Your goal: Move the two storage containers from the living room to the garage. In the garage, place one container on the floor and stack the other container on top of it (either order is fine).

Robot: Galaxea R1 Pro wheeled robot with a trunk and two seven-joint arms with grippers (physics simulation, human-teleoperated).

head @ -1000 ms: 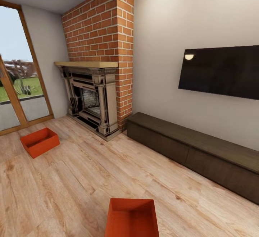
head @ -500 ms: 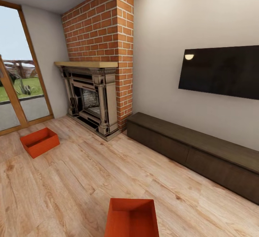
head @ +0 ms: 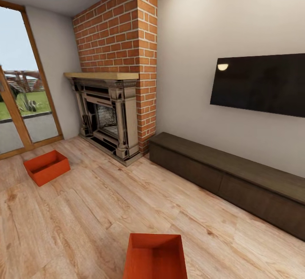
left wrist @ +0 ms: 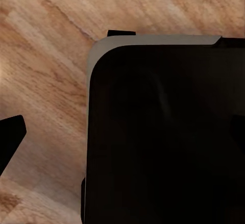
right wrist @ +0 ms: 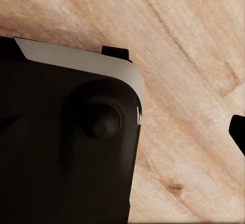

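Though a dark tip pokes in at the edge of each wrist view, neither picture shows a pair of fingers together, so I cannot tell whether the left gripper or the right gripper is spread or closed; nothing orange lies near either, so both look empty. What those cameras mostly catch is a black body with a pale rounded rim, apparently the robot's base (left wrist: 163, 132), with wood floor (left wrist: 46, 71) just beyond it, which suggests both arms hang low beside the chassis. Further out, in the head view, the near bin (head: 156, 257) sits on the planks right in front of the robot, its lower part cut off by the picture's edge, open side up and empty. The far bin (head: 46, 167) lies well apart from it, off to the left near the glass door (head: 21, 114) and in front of the fireplace (head: 108, 116). A long cabinet (head: 228, 177) runs along the right wall under a TV (head: 260, 84). Both bins are in the living room, so the task has barely begun. The risks I judge from here: reaching down with the arms tucked this close could nudge the near bin and slide it, since its low flared walls offer little to pinch; and a one-sided grasp might let it tilt or slip while driving to the garage.
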